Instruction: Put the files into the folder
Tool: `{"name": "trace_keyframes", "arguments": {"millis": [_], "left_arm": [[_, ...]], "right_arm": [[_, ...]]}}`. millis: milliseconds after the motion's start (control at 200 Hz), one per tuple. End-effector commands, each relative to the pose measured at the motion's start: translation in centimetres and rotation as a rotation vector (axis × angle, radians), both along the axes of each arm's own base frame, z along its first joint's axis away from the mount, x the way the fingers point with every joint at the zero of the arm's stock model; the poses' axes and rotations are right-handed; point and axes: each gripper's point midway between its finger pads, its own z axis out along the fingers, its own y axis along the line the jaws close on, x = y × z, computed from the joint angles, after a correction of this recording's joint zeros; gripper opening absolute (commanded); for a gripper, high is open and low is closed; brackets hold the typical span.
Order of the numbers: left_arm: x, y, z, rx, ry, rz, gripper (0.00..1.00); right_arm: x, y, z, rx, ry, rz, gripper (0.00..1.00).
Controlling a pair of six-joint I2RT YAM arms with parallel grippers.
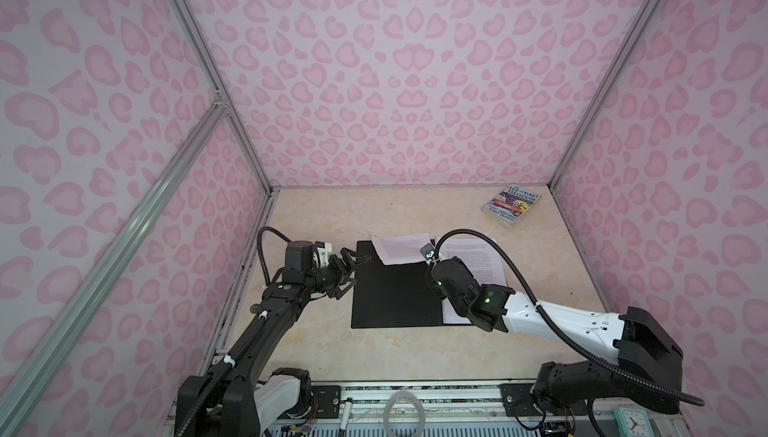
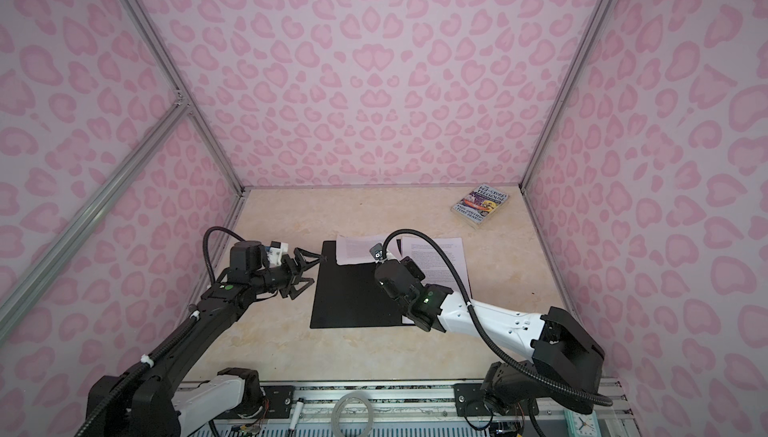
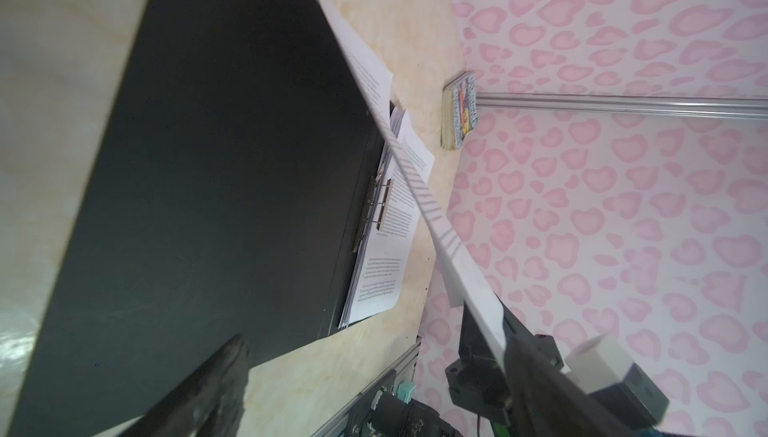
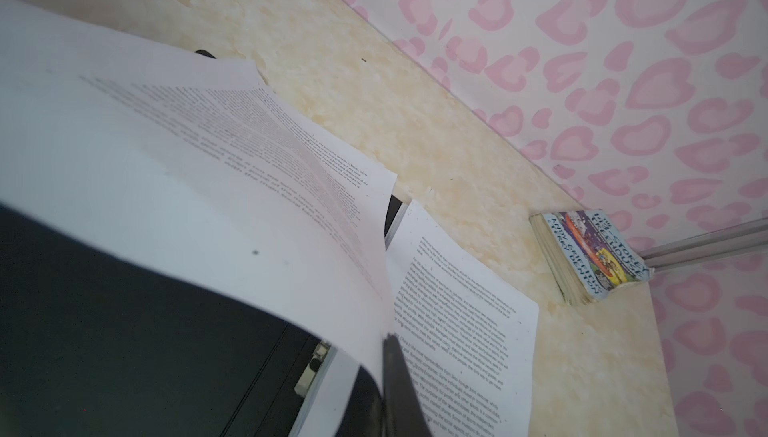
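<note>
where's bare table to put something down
Bare table: far strip between back wall and folder, left of the book; near strip between folder and front rail. Crowded: folder's far edge, with the lifted sheet and left fingers.

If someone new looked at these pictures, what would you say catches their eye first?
The pink heart-patterned walls all round, then the open black folder mid-table. Above it the right gripper pinches one printed sheet, beside the stack on the folder's right half; the left gripper hangs open at its left edge.
</note>
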Motion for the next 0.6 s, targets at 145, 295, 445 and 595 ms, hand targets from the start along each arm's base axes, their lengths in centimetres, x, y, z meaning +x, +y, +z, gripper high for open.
{"name": "trace_keyframes", "arguments": {"millis": [145, 295, 445, 595], "left_arm": [[3.1, -2.2, -1.4, -0.098, 0.041, 0.104, 0.97], [4.1, -2.1, -1.7, -0.127, 0.064, 0.155, 0.97], [4.5, -1.5, -1.2, -0.188, 0.043, 0.202, 0.97], [4.9, -1.3, -0.8, -0.205, 0.038, 0.210, 0.97]], "right_arm": [[-1.0, 0.6, -1.8, 0.021, 0.055, 0.012, 0.00], [-1.3, 0.7, -2.3, 0.025, 0.066, 0.022, 0.00], [-1.3, 0.5, -2.6, 0.022, 0.072, 0.017, 0.00], [-1.4, 0.5, -2.5, 0.030, 0.071, 0.026, 0.00]]}}
